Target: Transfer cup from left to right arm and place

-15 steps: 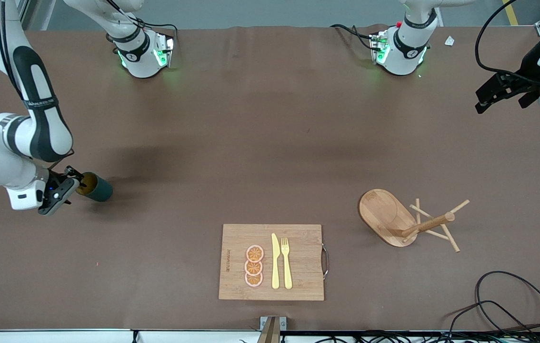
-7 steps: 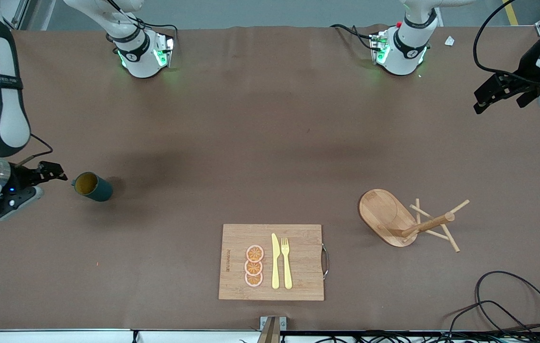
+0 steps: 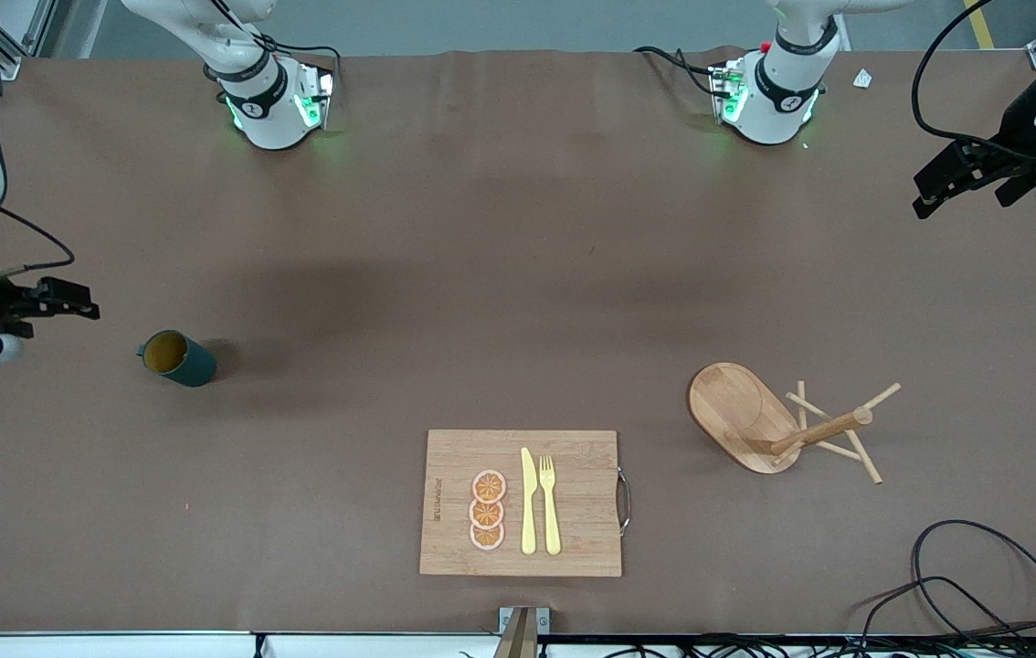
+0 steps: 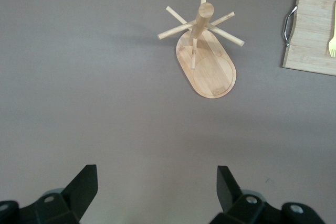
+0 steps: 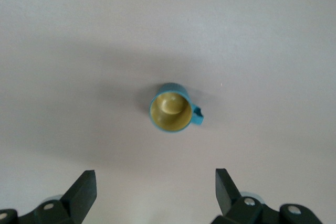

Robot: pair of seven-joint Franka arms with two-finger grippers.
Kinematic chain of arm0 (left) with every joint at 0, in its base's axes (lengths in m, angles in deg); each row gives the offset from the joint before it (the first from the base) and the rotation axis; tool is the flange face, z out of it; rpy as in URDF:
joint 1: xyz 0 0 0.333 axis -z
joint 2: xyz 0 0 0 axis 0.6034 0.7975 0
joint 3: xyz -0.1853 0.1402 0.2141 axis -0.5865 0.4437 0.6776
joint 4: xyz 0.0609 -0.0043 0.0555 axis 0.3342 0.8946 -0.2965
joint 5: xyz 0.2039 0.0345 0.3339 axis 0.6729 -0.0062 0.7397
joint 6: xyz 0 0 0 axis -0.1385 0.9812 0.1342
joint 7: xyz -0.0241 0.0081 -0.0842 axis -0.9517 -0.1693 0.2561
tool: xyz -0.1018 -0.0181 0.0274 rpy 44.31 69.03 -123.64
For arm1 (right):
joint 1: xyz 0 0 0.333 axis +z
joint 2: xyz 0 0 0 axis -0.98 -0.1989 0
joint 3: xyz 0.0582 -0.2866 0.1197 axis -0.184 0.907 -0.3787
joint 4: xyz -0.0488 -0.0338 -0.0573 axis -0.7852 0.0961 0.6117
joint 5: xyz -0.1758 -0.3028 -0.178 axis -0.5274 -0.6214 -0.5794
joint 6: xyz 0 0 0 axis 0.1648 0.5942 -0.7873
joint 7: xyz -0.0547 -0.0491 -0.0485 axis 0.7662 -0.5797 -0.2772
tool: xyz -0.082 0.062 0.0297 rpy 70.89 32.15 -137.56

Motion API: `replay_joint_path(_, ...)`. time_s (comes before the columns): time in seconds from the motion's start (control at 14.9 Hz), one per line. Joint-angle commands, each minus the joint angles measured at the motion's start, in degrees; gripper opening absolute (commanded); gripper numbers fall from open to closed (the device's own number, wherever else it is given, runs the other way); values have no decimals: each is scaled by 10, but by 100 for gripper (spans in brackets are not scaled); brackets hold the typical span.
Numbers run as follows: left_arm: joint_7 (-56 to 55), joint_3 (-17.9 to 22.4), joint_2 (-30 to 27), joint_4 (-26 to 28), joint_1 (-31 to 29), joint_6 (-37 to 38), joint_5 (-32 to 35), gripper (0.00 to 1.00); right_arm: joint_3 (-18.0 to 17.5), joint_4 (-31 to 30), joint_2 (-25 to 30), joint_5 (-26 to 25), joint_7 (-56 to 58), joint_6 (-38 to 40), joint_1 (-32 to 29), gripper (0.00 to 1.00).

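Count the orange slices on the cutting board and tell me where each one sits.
3. The round orange slices lie in a touching column on the rectangular bamboo cutting board, beside the yellow plastic knife: farthest, middle, nearest the front camera. None look hidden.

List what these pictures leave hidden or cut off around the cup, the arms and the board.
- Cup: base hidden by its own wall, front and right wrist views.
- Right gripper: its arm is cut by the front view's edge.
- Left gripper: wrist cut by the frame edge.
- Cutting board: mostly cut off in left wrist view.
- Board's engraved text: too small to read.
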Motion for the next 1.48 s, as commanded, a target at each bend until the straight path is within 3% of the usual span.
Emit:
replay_joint_path(0.0,13,1,-5,-4,-3,5,3,100,-2,-5,40,-18,-73,39,22,100)
replay_joint_path(0.47,12,1,-8,-3,-3,22,3,100,-2,135,9,-22,-90,146,25,100)
replay_joint_path(0.81,13,-5,-8,0,0,35,3,100,-1,140,10,-14,-97,147,27,100)
replay_joint_path(1.07,35,-5,-8,-7,1,49,3,100,-1,140,12,-9,-177,167,26,100)
replay_joint_path(1.41,45,-1,-7,-14,-2,50,4,100,1,134,21,-8,-115,153,23,100)
